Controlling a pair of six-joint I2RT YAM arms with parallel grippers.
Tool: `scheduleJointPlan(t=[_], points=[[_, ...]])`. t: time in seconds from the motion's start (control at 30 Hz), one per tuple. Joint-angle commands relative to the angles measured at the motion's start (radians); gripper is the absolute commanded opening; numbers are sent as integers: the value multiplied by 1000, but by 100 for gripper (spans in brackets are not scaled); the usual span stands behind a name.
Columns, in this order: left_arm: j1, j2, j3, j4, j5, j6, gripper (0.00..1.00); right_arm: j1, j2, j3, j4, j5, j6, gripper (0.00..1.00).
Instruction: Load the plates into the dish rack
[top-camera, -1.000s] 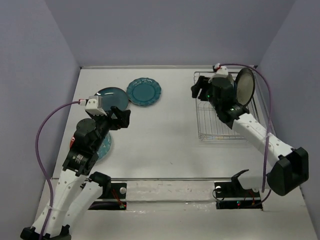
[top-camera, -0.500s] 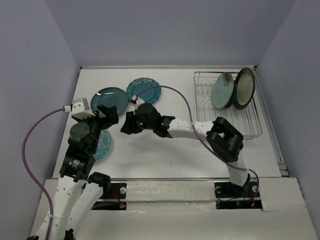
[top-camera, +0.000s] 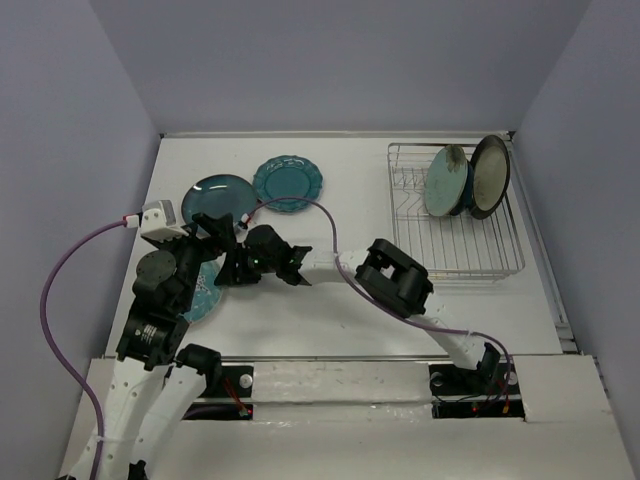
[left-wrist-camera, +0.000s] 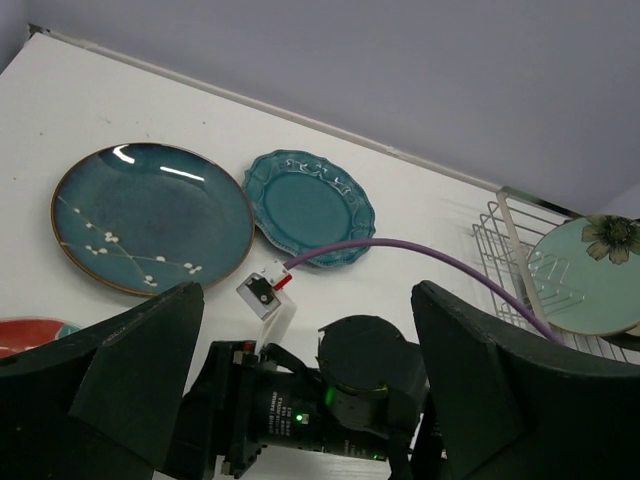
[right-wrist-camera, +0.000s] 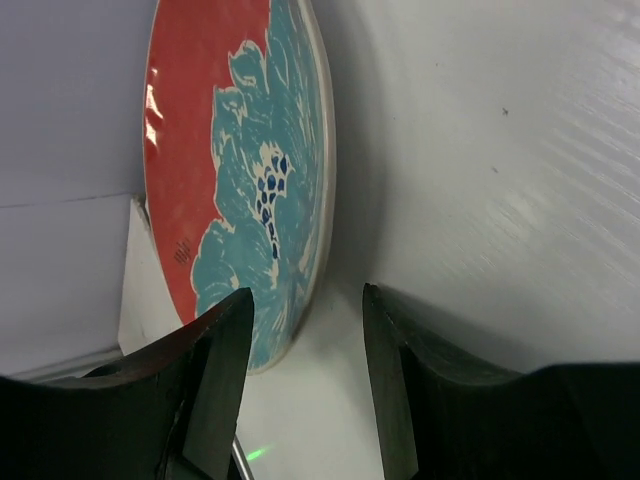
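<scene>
**Q:** What is the condition and position of the item at hand?

**A:** The round plate with a red rim and teal flower pattern (right-wrist-camera: 240, 180) lies on the white table (top-camera: 330, 320) near its left side, partly beneath the left arm. Its glaze is glossy and no damage is visible.

**Q:** And the pincers?

**A:** The right pincer (right-wrist-camera: 305, 295) is spread apart and grips nothing. The near rim of that plate sits in the gap, close to one finger. The left pincer (left-wrist-camera: 308, 290) is spread wide and empty, held above the right arm's wrist.

**Q:** The remaining items?

**A:** A mint plate with a flower near its rim and a dark plate with a brown rim (top-camera: 490, 177) stand upright together at the far right end of the silver wire dish rack (top-camera: 470, 255). A dark teal round plate (top-camera: 222, 192) and a teal scalloped plate (top-camera: 288, 182) lie flat, side by side, at the far left of the table.

**Q:** What has changed?

**A:** One second ago the right arm was over the rack. Half a second ago its pincer was mid-table. It has now moved further left and nearer, to the red-rimmed plate. The left pincer has barely shifted.
</scene>
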Motion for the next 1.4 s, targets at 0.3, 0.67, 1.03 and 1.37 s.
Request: scheduleJointPlan(t=[0.3, 0.67, 1.03, 1.37], points=[[-18, -19, 7, 48, 11, 1, 95, 18, 157, 143, 79, -82, 204, 47], [-24, -21, 7, 50, 14, 2, 95, 18, 73, 2, 122, -6, 227, 10], [-28, -21, 7, 51, 4, 15, 95, 18, -381, -376, 231, 142, 18, 7], [-29, -28, 4, 53, 26, 10, 95, -217, -972, -639, 18, 383, -242, 7]])
